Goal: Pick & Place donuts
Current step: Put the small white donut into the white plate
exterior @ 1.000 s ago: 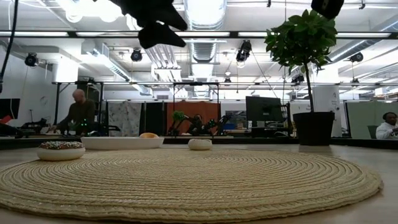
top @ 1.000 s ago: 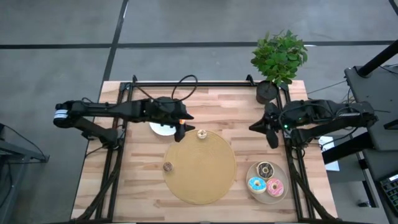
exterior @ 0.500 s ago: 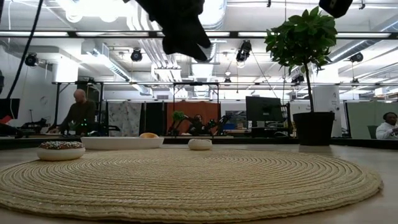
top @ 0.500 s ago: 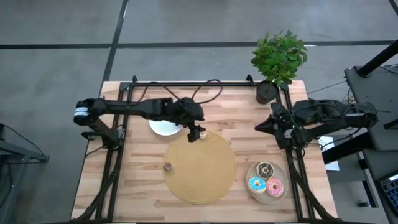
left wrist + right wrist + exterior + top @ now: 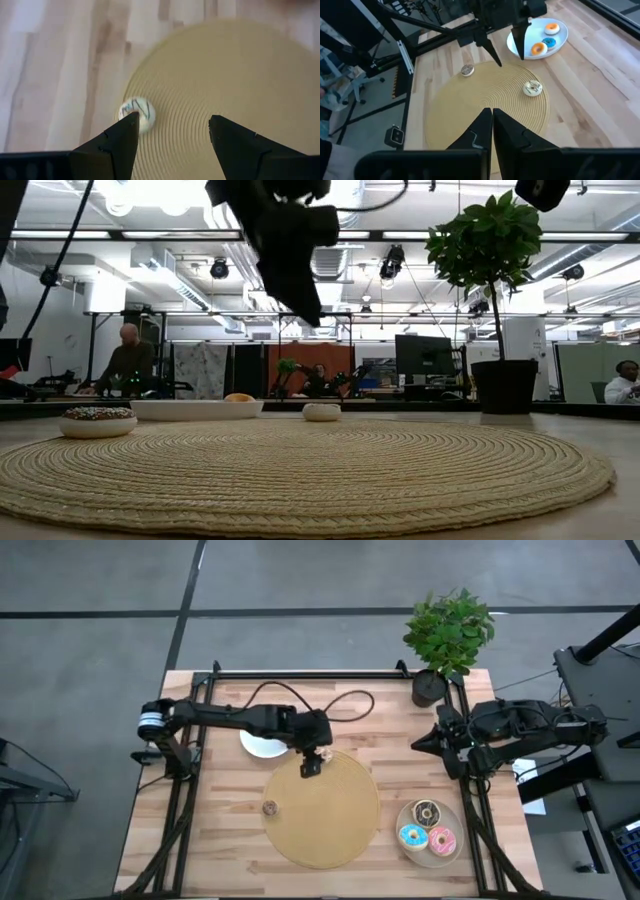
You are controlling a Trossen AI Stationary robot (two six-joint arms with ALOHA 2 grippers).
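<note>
Left wrist view shows the left gripper (image 5: 171,132), fingers part open, above a white donut (image 5: 137,112) beside one fingertip; centring it between them should help, right gripper (image 5: 492,122) shut.

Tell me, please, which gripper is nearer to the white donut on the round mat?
Left. The left gripper hangs part open, high above the white donut at the round mat's far edge; the right gripper waits shut, well off to the side.

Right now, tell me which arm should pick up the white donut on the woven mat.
Left. The left gripper hangs part open, high above and a little to one side of the white donut at the woven mat's far edge. The right gripper is shut and waits off the mat near the table's right side.
</note>
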